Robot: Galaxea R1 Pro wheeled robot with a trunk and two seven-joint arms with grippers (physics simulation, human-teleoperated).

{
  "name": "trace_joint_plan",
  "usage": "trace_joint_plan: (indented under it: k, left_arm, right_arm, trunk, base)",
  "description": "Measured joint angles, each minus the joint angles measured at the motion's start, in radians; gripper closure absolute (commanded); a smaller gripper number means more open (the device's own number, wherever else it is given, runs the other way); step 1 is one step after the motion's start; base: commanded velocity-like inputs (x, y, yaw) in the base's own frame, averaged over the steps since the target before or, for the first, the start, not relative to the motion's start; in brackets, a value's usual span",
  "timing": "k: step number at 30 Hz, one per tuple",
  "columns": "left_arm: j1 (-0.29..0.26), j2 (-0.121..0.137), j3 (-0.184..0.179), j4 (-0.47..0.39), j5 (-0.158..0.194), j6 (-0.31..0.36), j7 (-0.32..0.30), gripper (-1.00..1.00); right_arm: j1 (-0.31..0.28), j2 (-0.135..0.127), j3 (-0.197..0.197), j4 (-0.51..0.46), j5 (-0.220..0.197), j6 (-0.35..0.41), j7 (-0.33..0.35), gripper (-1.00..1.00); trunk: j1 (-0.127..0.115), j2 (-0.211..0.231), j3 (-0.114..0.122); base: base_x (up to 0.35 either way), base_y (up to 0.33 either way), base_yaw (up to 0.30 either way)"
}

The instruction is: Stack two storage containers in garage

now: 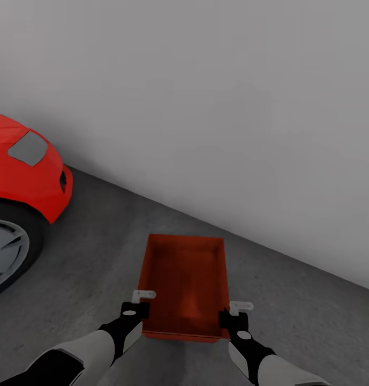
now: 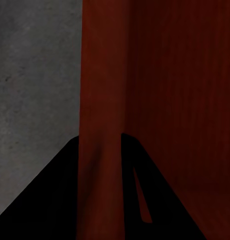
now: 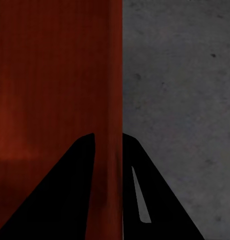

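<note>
One red-orange storage container [image 1: 187,284] is in front of me in the garage, open side up and empty, over the grey concrete floor [image 1: 93,262]. Whether it rests on the floor I cannot tell. My left gripper [image 1: 138,310] is shut on its left side wall near the closest corner. My right gripper [image 1: 231,319] is shut on its right side wall. In the left wrist view the red wall [image 2: 100,90] runs between the two dark fingers of the left gripper [image 2: 100,150]. The right wrist view shows the other wall [image 3: 109,75] pinched in the right gripper [image 3: 109,150].
A red car [image 1: 23,166] stands at the left, its front wheel [image 1: 7,252] close to the container's left. A white wall [image 1: 216,107] runs diagonally behind the container. Bare concrete [image 3: 180,100] lies to the right and around the box.
</note>
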Motion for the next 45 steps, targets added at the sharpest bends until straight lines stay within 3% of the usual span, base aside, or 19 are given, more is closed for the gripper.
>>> trace_joint_plan:
  k: [36, 45]
  left_arm:
    - [0.000, -0.001, -0.001, 0.000, -0.001, 0.000, 0.004, 1.00]
    - [0.000, 0.000, -0.024, 0.000, 0.027, -0.001, 0.002, 1.00]
  right_arm:
    - [0.000, 0.000, 0.000, 0.000, 0.000, 0.000, -0.001, 1.00]
    - [0.000, 0.000, 0.001, 0.000, 0.000, 0.000, 0.000, 1.00]
  trunk:
    - [0.000, 0.000, 0.000]
    - [0.027, -0.049, -0.022]
  base:
    - [0.000, 0.000, 0.000]
    - [0.000, 0.000, 0.000]
